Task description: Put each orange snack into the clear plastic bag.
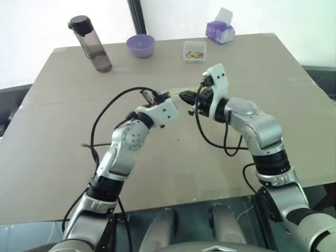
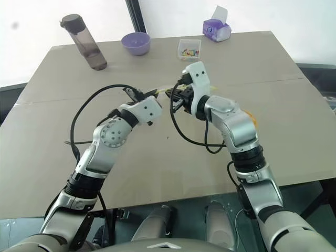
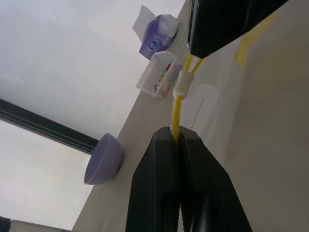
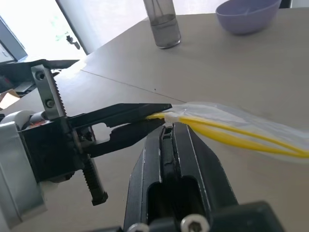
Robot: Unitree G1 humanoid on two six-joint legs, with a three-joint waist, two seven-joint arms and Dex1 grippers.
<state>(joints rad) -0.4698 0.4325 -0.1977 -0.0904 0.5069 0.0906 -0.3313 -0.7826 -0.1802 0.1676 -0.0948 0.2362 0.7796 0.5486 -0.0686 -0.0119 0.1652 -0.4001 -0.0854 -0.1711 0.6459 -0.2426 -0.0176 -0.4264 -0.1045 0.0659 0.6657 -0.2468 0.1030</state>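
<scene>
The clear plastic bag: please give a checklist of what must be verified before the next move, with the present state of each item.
1. Left gripper shut on the yellow seal strip of the clear plastic bag: ok.
2. Right gripper shut on the same strip, at the white slider: not ok.
3. Bag held up off the table: ok.
4. Bag mouth open wide enough for a snack: cannot tell; the two yellow lines part only slightly.
5. Orange snack located: partly, an orange bit shows behind the right forearm.
6. Snack inside the bag: not ok.
</scene>
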